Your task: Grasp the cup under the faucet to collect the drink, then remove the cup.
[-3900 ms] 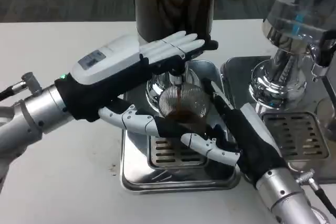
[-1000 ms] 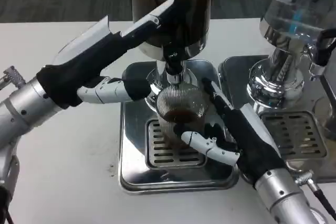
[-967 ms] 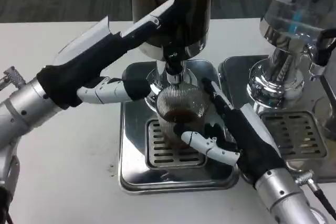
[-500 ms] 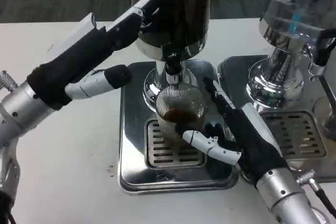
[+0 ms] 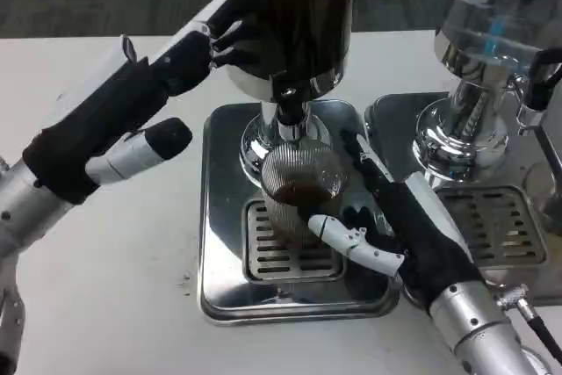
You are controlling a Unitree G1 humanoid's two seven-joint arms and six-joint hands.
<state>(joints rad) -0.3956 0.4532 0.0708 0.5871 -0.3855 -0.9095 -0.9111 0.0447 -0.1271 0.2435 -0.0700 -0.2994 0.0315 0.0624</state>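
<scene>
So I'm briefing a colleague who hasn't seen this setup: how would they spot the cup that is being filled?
Find the left of the two steel drip trays, the one under the dark drink dispenser. The cup stands on its grille, directly below the faucet, with the right hand open beside it. It is the only ribbed clear cup, with brown liquid inside.

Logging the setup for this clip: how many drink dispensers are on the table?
2. One dark-filled dispenser stands at centre on its drip tray, with the cup under its tap. A second, clear dispenser stands at the right, partly cut off; more may sit beyond the frame.
</scene>
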